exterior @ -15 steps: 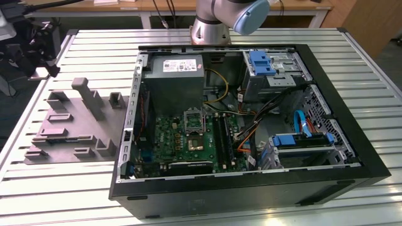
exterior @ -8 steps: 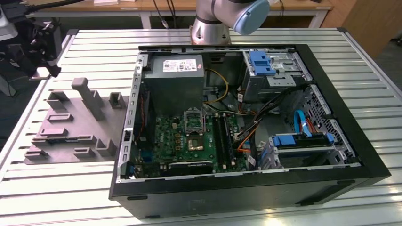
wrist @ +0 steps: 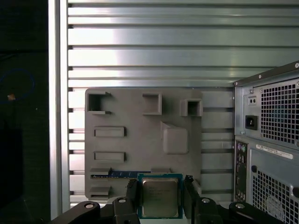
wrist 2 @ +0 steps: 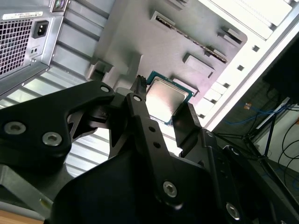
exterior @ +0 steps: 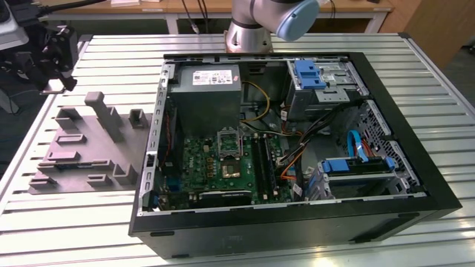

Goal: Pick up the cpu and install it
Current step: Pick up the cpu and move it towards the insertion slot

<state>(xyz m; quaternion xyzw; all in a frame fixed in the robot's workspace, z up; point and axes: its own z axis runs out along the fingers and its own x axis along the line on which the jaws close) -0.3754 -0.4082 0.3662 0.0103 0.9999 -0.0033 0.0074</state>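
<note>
1. Nearest the lens in both wrist views: black gripper (wrist: 160,183), fingers (wrist: 133,196) drawn in against two opposite edges of the cpu (wrist: 160,198).
2. Clamped between the fingertips, lid towards the camera, held clear above the grey fixture tray (wrist: 140,140).
3. In the exterior view: gripper (exterior: 53,78) over the slatted table (exterior: 111,44), at 10 o'clock from the open computer case (exterior: 438,189).
4. Socket frame (exterior: 229,143) well apart, at 4 o'clock from the gripper.

The small flat silvery-grey cpu (wrist: 160,197) lies wholly inside the first wrist view; in the second wrist view the black jointed gripper (wrist 2: 162,94) hides its near corner
</note>
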